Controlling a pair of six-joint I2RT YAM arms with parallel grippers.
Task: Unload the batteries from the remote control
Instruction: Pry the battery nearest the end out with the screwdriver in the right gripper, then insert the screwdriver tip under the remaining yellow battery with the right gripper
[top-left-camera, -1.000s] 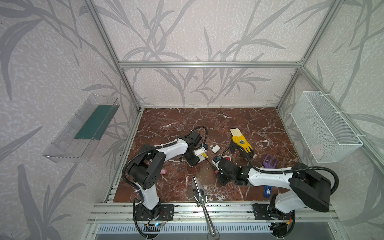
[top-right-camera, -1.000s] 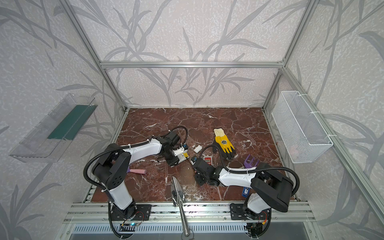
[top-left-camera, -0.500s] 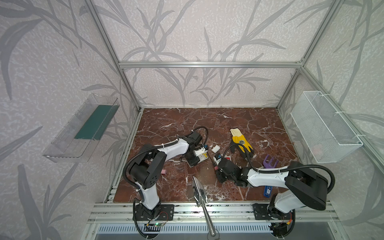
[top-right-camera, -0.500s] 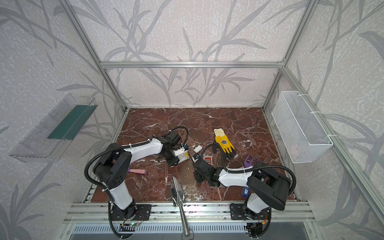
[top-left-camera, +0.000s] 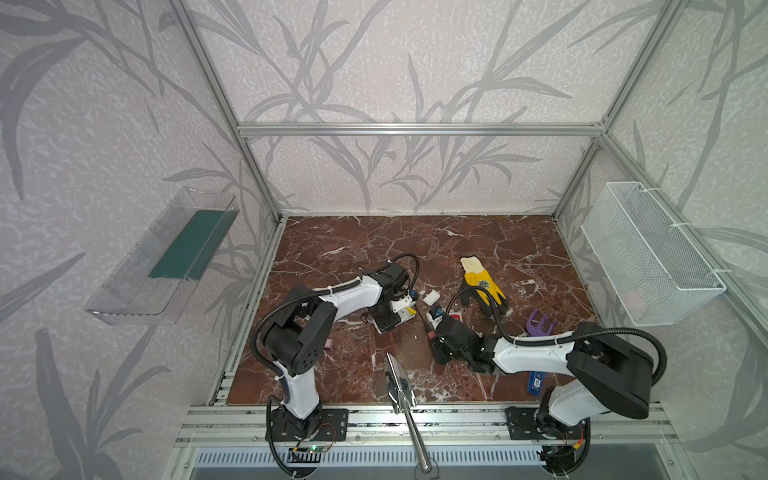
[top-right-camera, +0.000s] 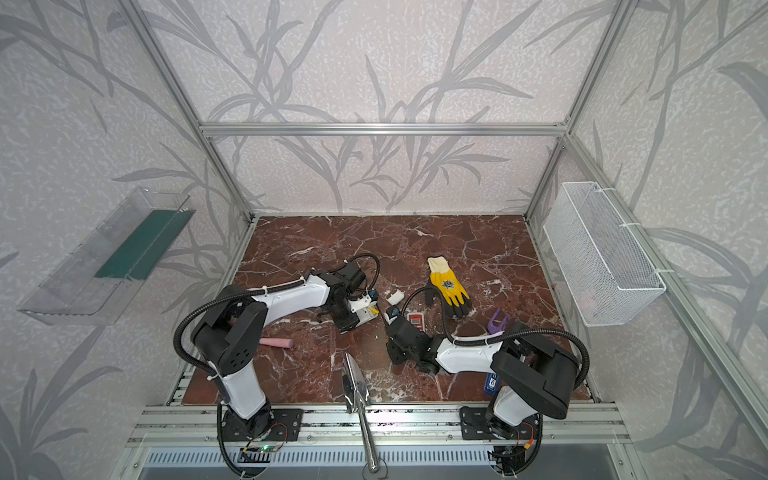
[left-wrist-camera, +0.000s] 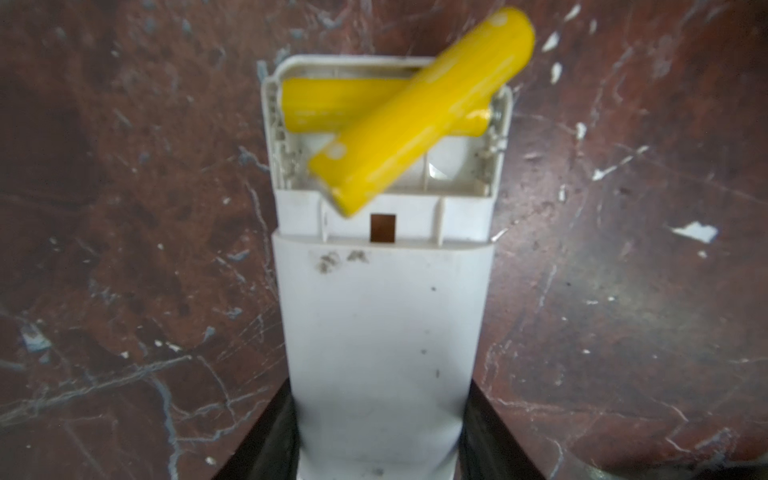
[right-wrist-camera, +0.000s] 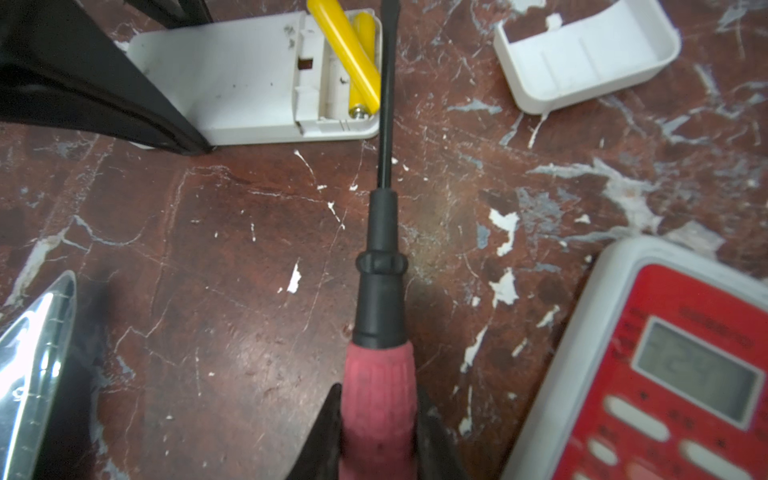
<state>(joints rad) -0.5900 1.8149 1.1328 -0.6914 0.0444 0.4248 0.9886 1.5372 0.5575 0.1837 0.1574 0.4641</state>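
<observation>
**Two batteries (left-wrist-camera: 419, 112) in the open remote (left-wrist-camera: 382, 324), one lying crooked**

Both are yellow and sit at the open end of the white remote, which lies back-up on the counter (left-wrist-camera: 124, 249). One lies flat in its slot across the compartment. The other rests slantwise on top of it, one end poking past the remote's end and the other over the compartment's inner edge.

My left gripper (left-wrist-camera: 380, 390) is closed partway on the remote, a finger pressed to each long side, well back from the compartment. My right gripper (right-wrist-camera: 377, 401) is clamped on the pink handle of a screwdriver (right-wrist-camera: 380, 249). Its black shaft runs just beside the remote's open end, next to the batteries. The tip runs out of my wrist camera's view, so I cannot tell whether it touches anything.

The cover (right-wrist-camera: 582, 54) lies inner side up on the counter near that end, apart from the remote. A red remote (right-wrist-camera: 665, 374) lies face-up close to my right gripper.
</observation>
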